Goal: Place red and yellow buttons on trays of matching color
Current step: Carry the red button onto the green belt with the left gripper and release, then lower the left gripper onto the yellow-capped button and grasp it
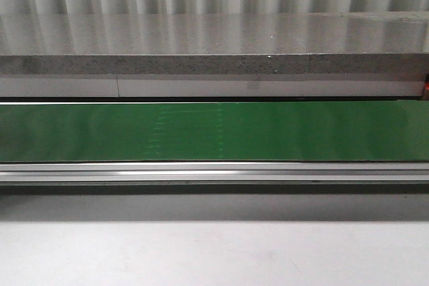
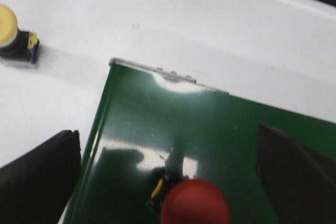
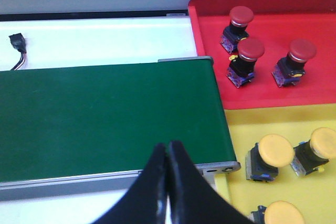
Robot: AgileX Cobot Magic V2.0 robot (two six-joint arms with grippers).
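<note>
On the left, off the belt's (image 2: 210, 145) end, a yellow button (image 2: 14, 32) sat alone on the white counter (image 2: 157, 19). The left gripper (image 2: 168, 182) hung over that same belt end with its fingers (image 2: 39, 174) spread wide, holding nothing. Between them, on the belt, stood a red button (image 2: 194, 203), its domed cap up and its dark base with a yellow tab showing under the cap.

The button looked like hard plastic: light, stiff, unlikely to break. The cap was smooth and rounded, so a grip there would probably slip. The squarer dark base, just under the cap, seemed the better place to take it.

At the belt's other end, the right gripper (image 3: 168, 153) had its fingers pressed together on nothing, hanging over the belt's near edge. Beyond that end lay the red tray (image 3: 210, 24) with three red buttons in it. Next to it lay the yellow tray (image 3: 236, 129), holding three yellow buttons in view.

The front view showed only bare belt.
</note>
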